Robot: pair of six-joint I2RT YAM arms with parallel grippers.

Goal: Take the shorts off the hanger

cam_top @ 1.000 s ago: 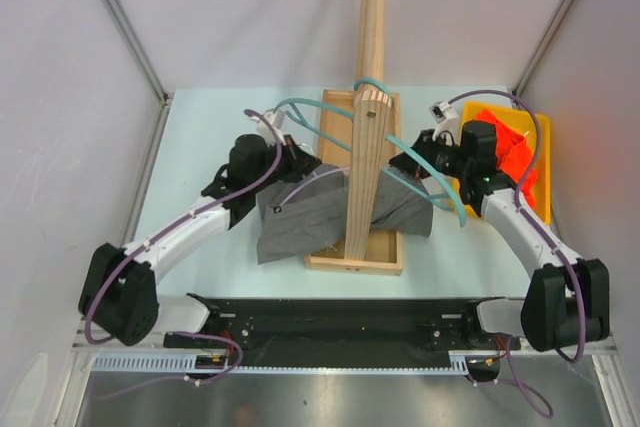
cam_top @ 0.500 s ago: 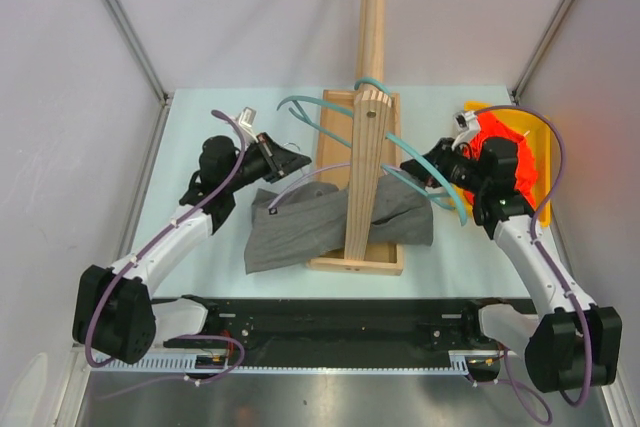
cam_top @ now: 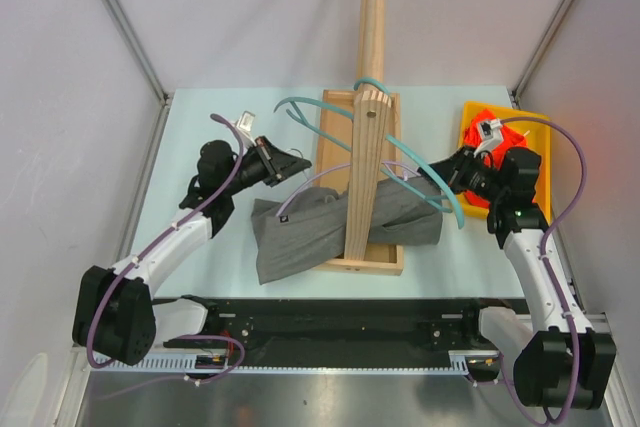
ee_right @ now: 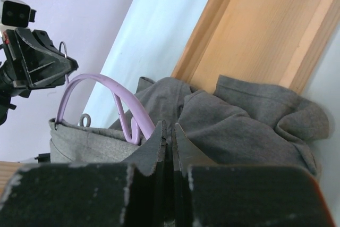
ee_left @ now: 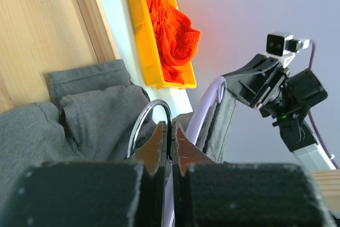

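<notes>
While the grey shorts [cam_top: 300, 232] lie across the wooden base [cam_top: 362, 265], I note left claw [ee_left: 170, 131] and right claw [ee_right: 166, 130] both clenched.

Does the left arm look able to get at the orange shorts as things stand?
Probably not: the orange shorts lie in the yellow bin at the far right, with the wooden stand and the right arm between them and the left gripper.

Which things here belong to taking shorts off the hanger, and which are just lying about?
Job: grey shorts; lilac hanger.
Lying about: wooden stand; teal hangers on it; orange shorts in the yellow bin.
</notes>
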